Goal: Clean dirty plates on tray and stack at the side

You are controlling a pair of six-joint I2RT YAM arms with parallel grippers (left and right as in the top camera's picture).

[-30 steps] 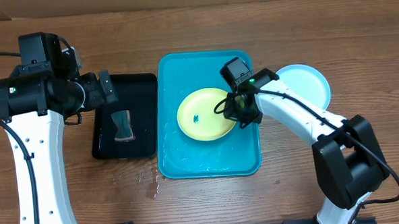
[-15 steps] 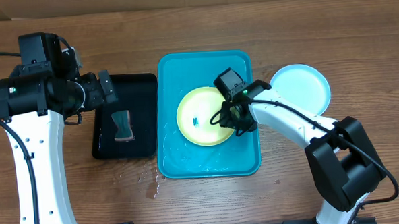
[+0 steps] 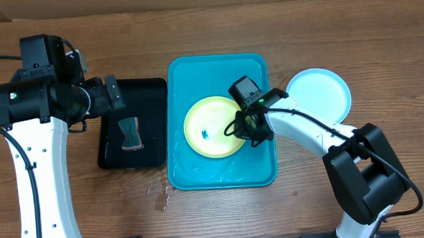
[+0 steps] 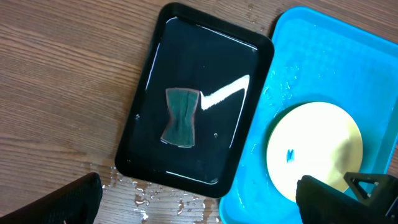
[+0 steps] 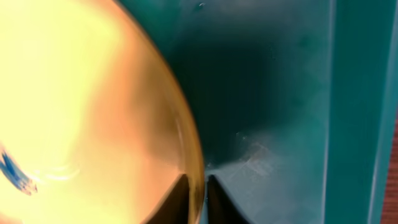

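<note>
A pale yellow-green plate (image 3: 211,127) with a small blue smudge (image 3: 205,133) lies in the bright cyan-blue tray (image 3: 216,60). My right gripper (image 3: 247,129) is at the plate's right edge. In the right wrist view its fingers (image 5: 184,198) are barely open at the rim of the yellow plate (image 5: 81,106), one above and one beneath, over the tray floor (image 5: 280,93). A light cyan plate (image 3: 320,93) rests on the table right of the tray. My left gripper (image 4: 199,186) hangs wide open and empty above the black tray.
A black tray (image 3: 144,84) left of the blue one holds a dark green sponge (image 3: 130,133), also visible from the left wrist as the sponge (image 4: 181,117). Water droplets (image 3: 160,196) lie on the wood at the trays' near edge.
My right gripper shifted left and down at the plate's right edge, and began to open. The yellow plate slid slightly left. The left arm stayed still.
</note>
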